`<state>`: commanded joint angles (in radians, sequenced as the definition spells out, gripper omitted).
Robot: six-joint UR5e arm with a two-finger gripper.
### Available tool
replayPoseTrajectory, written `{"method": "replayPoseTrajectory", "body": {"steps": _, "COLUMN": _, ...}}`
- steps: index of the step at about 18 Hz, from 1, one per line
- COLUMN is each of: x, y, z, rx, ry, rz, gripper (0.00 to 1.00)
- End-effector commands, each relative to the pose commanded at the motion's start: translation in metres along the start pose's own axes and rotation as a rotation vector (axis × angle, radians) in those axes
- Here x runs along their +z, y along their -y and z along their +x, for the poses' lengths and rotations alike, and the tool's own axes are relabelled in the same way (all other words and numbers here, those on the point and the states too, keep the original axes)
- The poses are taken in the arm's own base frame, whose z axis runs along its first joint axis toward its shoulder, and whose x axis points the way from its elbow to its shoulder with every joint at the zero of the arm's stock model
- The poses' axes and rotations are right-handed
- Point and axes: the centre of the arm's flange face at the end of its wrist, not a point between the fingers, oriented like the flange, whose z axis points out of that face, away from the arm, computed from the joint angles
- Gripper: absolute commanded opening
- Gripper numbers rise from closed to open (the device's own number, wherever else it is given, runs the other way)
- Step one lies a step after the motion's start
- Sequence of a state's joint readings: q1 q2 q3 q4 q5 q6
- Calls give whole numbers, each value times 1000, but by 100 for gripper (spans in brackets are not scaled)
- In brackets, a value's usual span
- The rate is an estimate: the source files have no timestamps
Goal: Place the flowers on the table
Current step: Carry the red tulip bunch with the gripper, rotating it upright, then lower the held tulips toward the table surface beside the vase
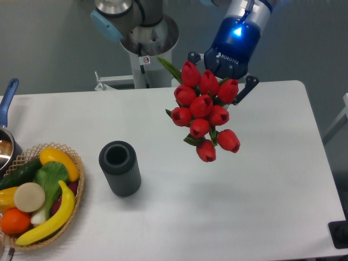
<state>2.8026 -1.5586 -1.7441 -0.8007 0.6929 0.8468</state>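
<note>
One high front camera overlooks the table.

Red flowers with green leaves, white table, dark grey ribbed vase.

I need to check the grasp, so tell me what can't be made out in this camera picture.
- Gripper: fingertips hidden behind the flowers, so its grip can't be confirmed.
- Flower stems: covered by the blooms.
- Pot: cut off by the left edge.
- Basket: cut off at the bottom-left corner.
</note>
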Motion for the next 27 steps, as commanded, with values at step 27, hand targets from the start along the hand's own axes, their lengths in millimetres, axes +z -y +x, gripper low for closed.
{"method": "replayPoseTrajectory", "body": {"steps": 27, "x": 64, "y": -109, "z": -31, "rx": 92, "ry": 160, "rz": -537, "gripper": 41}}
